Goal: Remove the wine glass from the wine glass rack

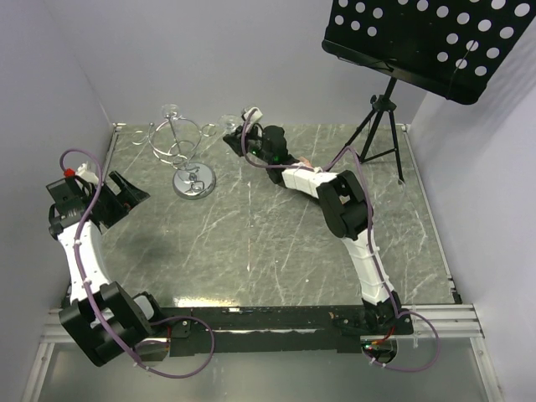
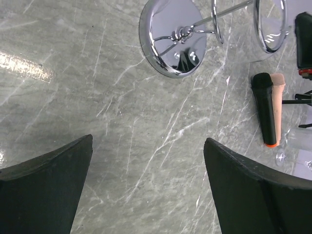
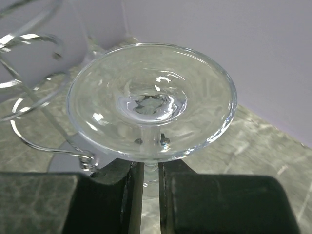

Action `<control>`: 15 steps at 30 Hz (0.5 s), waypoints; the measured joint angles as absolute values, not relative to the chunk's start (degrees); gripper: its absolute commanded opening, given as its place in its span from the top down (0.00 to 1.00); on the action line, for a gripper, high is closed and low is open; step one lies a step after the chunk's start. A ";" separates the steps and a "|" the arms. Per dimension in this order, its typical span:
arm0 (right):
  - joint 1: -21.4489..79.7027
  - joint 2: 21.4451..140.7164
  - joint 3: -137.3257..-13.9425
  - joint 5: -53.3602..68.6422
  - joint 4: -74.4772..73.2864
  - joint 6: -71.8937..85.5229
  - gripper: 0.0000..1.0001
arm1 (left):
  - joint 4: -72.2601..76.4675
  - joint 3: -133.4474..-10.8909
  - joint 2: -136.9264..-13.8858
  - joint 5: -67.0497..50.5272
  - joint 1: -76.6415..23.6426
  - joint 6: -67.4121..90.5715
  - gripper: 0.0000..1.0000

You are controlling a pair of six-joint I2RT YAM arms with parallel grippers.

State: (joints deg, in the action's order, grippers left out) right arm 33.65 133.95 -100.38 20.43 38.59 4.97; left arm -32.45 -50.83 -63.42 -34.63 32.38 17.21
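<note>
Right wrist view gives you one wine glass [image 3: 151, 97]: clear and smooth, its round foot facing the lens. Its thin stem is pinched between the two dark fingers of the right gripper [image 3: 150, 170], which are clamped on it. The glass sits just right of the curled loops of the single wine glass rack [image 1: 194, 182], chrome wire on a mirror-bright round base. You cannot tell whether glass and wire touch. Your left gripper [image 2: 148, 141] hovers, fingers wide apart, over the grey veined table [image 1: 276, 243]. One black perforated music stand [image 1: 419, 33] on three legs stands far right.
</note>
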 measured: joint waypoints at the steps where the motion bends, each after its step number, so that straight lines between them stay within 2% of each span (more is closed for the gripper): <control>1: 33.52 133.88 -100.12 19.70 38.33 4.95 1.00 | -32.47 -50.83 -63.11 -34.61 32.40 17.06 0.00; 9: 32.93 127.44 -93.89 17.54 31.44 3.92 1.00 | -32.42 -51.51 -59.00 -34.68 32.38 14.66 0.00; 15: 30.94 114.89 -90.41 20.32 21.43 4.75 1.00 | -29.67 -55.00 -55.77 -34.61 30.37 11.18 0.00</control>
State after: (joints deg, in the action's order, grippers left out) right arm 30.94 114.89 -90.41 20.32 21.43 4.75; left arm -29.67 -55.00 -55.77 -34.61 30.37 11.18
